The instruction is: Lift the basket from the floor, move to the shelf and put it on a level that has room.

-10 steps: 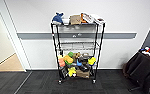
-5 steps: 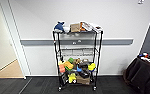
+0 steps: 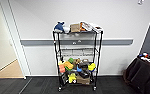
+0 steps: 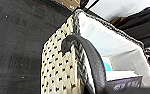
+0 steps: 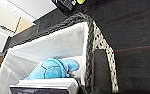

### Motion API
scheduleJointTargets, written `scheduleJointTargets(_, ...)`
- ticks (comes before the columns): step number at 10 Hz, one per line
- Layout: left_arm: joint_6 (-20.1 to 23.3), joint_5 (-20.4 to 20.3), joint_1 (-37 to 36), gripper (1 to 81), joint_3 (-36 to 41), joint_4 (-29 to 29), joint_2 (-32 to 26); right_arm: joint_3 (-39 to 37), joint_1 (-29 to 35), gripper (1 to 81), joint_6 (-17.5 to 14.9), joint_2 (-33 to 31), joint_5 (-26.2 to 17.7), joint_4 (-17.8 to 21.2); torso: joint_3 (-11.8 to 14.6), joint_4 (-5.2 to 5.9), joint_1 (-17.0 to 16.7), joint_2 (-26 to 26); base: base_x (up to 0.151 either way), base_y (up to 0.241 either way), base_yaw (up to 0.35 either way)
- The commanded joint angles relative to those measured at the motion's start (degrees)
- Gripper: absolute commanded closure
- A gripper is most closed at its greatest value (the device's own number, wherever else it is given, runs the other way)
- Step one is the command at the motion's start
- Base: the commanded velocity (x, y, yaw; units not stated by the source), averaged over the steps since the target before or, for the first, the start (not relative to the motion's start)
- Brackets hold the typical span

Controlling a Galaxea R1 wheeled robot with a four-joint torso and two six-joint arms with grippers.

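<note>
The shelf (image 3: 77, 57) has kept its size and place in the head view since half a second ago — the camera has not closed in on it, the rack itself stands as it did against the white wall. Its second-from-top level (image 3: 77, 52) is a bare wire grid with open room across its width; the top tier carries a blue whale plush (image 3: 59, 26) and boxes, the lower tiers are crowded with colourful toys (image 3: 68, 65). Dark carpet floor (image 3: 36, 86) lies open in front of the casters, a doorway onto light wooden flooring (image 3: 8, 71) sits to the left, and a dark draped table (image 3: 141, 75) stands well apart on the right.

The basket (image 4: 58, 72) hangs above the carpet. In the left wrist view its woven cream side and dark handle (image 4: 88, 57) loom close; the left claw most likely grips it. The right wrist view looks down the other end — white lining, braided rim, a blue plush (image 5: 53, 68) and a flat white box (image 5: 46, 83) inside the basket. The right claw is nearly closed, most likely gripping the basket too.
</note>
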Motion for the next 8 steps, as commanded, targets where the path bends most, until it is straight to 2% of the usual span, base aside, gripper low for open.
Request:
scheduleJointTargets(1, 0.13, 0.38, -6.44, 81.1, 1.91, 1.28, -1.98, 1.7, 6.49, 81.1, -0.32, -2.28, -0.03, 0.08, 0.0, 0.0, 0.0, 0.0, 0.0, 0.0, 0.0)
scheduleJointTargets(8, 0.13, 0.38, -6.35, 81.1, 2.53, 1.28, -2.25, 1.79, 5.96, 81.1, -0.24, -2.46, 0.06, 0.17, 0.05, 0.0, -0.13, -0.04, 0.106, 0.0, 0.0)
